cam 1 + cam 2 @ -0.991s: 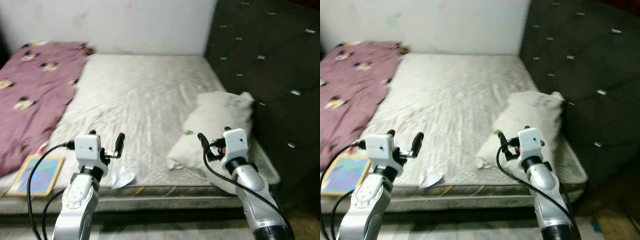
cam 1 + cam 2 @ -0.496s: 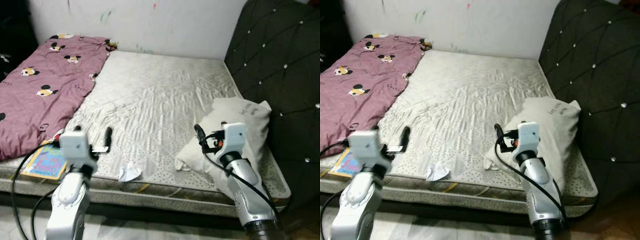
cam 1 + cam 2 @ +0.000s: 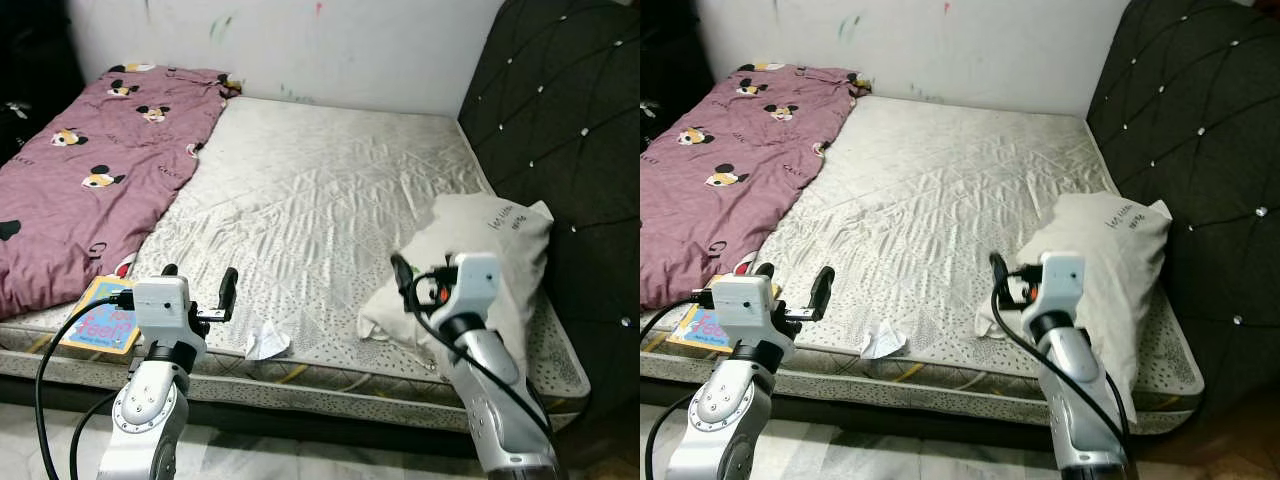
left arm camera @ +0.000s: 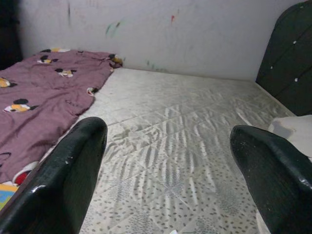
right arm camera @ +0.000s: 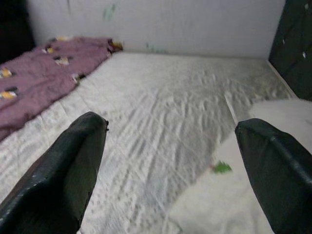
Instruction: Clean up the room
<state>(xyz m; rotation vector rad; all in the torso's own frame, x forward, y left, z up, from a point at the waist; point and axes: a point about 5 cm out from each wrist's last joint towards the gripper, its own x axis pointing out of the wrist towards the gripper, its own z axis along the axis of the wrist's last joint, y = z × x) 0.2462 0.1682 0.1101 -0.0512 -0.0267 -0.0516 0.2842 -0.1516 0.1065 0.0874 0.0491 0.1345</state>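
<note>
A wide bed with a bare white mattress lies in front of me. A purple blanket with cartoon mice covers its left side. A white pillow lies at the right, near the front edge. A crumpled white paper sits on the front edge, and a colourful book lies at the front left corner. My left gripper hovers open and empty over the front edge, left of the paper. My right gripper hovers open and empty just before the pillow's near end.
A dark tufted headboard stands along the bed's right side. A white wall with small paint marks closes the far side. A strip of pale floor runs below the mattress edge between my arms.
The camera has turned to the left, so more of the bed and blanket shows. Both grippers stay open and empty, held before the front edge.
</note>
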